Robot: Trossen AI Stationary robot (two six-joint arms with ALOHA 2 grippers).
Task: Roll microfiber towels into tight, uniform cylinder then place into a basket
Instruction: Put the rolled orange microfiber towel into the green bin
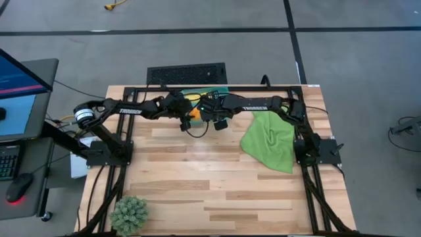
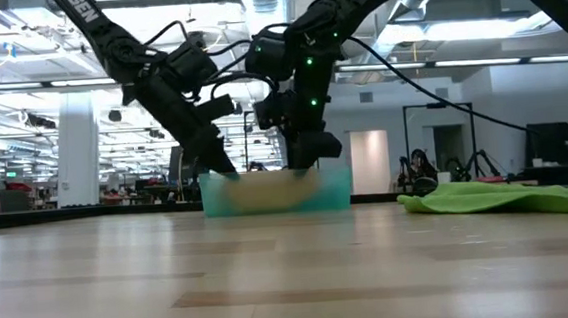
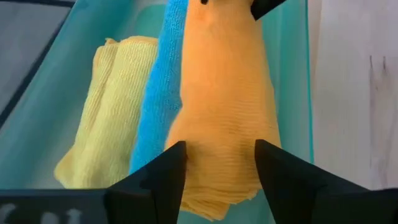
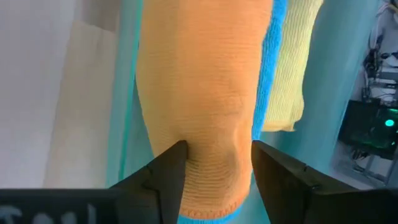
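Note:
The teal basket (image 2: pixel 276 192) stands at the table's far edge. Three rolled microfiber towels lie in it side by side: yellow (image 3: pixel 106 124), blue (image 3: pixel 158 106) and orange (image 3: pixel 224 93), the orange one against the basket's near wall (image 3: pixel 292 74). My left gripper (image 3: pixel 221 162) is open over one end of the orange roll, and my right gripper (image 4: pixel 217 158) is open over the other end (image 4: pixel 199 93). At each end one finger stands on either side of the roll. A green towel (image 1: pixel 270 141) lies spread and rumpled on the table at the right. My left gripper slants down from the table's left, its open fingers (image 3: pixel 168 171) astride the orange roll's end (image 3: pixel 217 186); whether they touch it I cannot tell. My right gripper slants down over the roll's other end (image 4: pixel 211 180), fingers (image 4: pixel 171 168) astride; touch cannot be told either. The roll lies in the basket.
A black grated rectangle (image 1: pixel 186 72) lies on the floor beyond the table's far edge. A small green plant (image 1: pixel 129 214) stands at the near left corner. The wooden table's middle and near part (image 1: pixel 210 178) are bare. A desk with a monitor (image 1: pixel 20 85) stands off the left side.

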